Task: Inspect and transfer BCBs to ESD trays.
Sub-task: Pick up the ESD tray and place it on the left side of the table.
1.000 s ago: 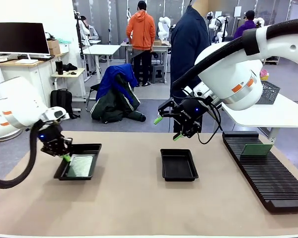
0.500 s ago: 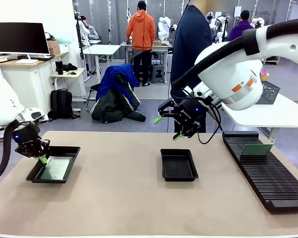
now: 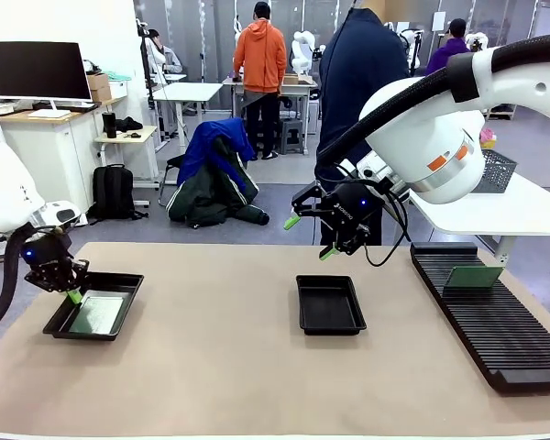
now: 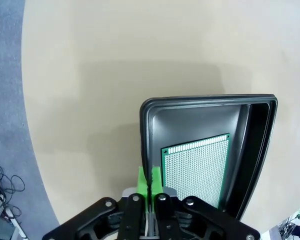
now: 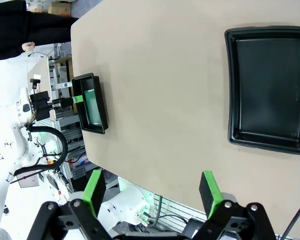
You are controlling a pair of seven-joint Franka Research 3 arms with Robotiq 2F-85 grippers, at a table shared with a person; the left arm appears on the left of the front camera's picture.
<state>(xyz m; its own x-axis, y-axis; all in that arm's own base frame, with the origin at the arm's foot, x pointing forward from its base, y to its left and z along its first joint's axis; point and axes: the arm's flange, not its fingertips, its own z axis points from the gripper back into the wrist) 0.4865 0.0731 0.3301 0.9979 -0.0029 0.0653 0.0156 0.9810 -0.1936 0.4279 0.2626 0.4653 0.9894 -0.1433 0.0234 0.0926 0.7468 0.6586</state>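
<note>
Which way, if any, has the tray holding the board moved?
Yes: the loaded tray went left, pulled by the left claw, away from the empty tray.

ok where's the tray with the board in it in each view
front view: loaded tray low at the picture's left.
left wrist view: loaded tray lower centre-right, rising from the bottom edge.
right wrist view: loaded tray small, at mid-left.
shared landmark: the left gripper shut on its rim, next to the board.

Front camera faces across table (image 3: 238, 385); left wrist close over tray (image 4: 200, 122); right wrist high, shares tray.
</note>
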